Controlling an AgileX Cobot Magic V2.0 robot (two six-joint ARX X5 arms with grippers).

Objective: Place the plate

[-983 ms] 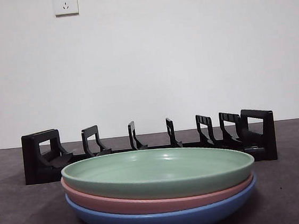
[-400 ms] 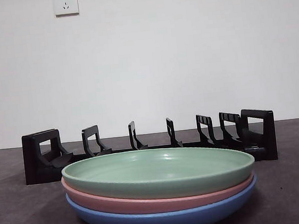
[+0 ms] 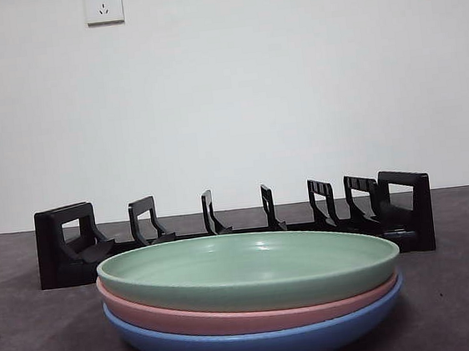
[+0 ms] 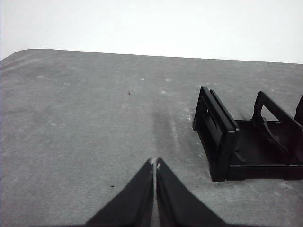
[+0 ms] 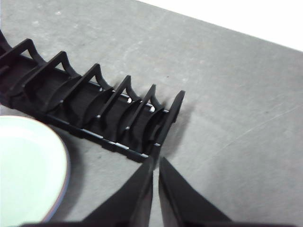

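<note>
Nothing has moved: green plate [image 3: 248,268] tops the stack at lower centre, before the rack [image 3: 233,228]. Both my end effectors [image 4: 155,163] [image 5: 156,160] are closed, empty. Pinching one rim could drag the pink plate [image 3: 233,316] along.

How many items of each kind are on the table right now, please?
Plates: 3, stacked, namely green plate on pink plate on blue plate
Black plate rack: 1, with no plate in it
Total: 4
</note>
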